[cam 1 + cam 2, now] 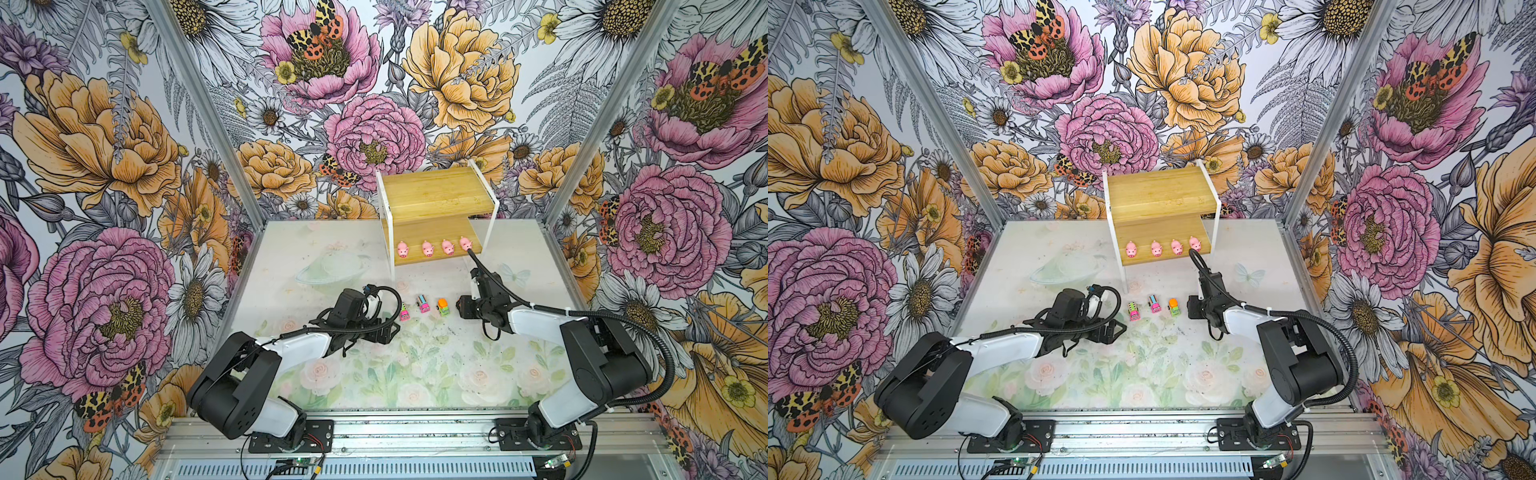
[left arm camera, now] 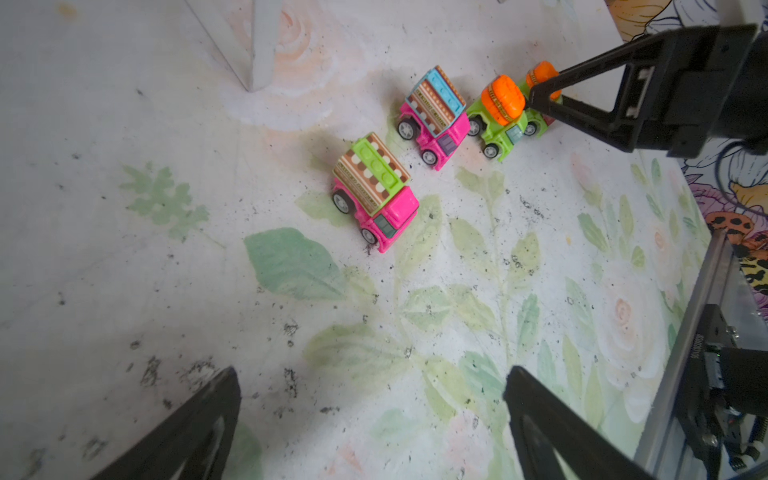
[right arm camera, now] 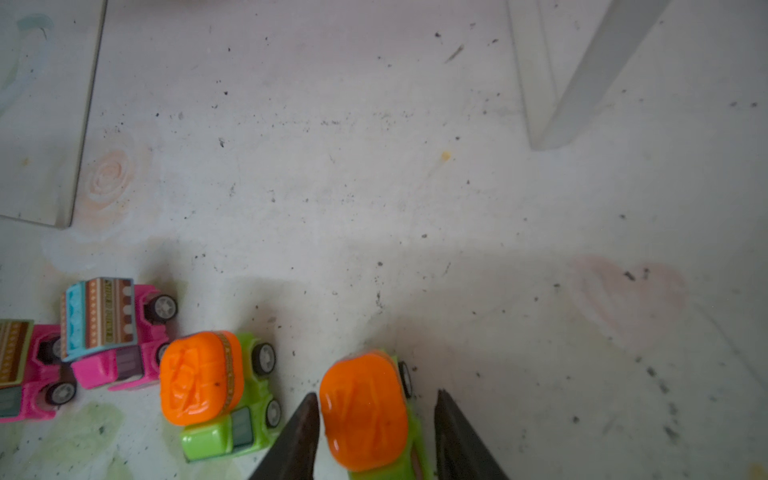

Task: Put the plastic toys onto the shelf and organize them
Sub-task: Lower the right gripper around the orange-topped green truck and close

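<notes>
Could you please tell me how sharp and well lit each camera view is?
Right wrist view: dim, the green truck at the right end effector slightly blurred; left wrist view: brighter, pink trucks crisp; both top views: evenly lit and sharp.

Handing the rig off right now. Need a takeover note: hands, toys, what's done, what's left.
Left hand: open, empty, low over the table beside the trucks.
Right hand: jaws straddle a green truck; can't tell whether it is clamped.
Toys: four pink pigs sit in a row along the front of the lower tier of the shelf. Two pink trucks and the other green truck stand in a row on the table.
Done: pigs shelved.
Left: all four trucks; the upper tier is bare.
</notes>
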Tool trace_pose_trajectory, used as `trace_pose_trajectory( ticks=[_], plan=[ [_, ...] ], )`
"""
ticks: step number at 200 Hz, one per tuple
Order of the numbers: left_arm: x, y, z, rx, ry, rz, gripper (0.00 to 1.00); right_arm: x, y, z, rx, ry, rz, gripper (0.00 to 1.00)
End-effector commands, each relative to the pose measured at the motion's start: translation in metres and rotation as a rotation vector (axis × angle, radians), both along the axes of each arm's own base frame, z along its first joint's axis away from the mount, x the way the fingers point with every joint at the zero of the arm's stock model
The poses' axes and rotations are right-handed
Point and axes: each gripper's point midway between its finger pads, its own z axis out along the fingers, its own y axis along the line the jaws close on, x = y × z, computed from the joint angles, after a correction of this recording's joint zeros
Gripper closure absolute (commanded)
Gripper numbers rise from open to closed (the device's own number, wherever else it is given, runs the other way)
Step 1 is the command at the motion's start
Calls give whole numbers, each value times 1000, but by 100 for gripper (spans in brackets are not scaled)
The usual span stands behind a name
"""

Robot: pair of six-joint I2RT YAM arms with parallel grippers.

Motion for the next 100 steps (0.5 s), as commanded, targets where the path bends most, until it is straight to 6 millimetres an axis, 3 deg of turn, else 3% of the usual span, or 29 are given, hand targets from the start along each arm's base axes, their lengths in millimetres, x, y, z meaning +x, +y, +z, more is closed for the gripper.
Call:
trace_pose_trajectory(
  ticks=[1,100],
  plan=[
    [7,-5,4,-1,-22,8,1,9,4,7,14,-24,13,55],
    [7,-1,3,21,-26,14,1,10,6,3,13,-3,18,70]
  ],
)
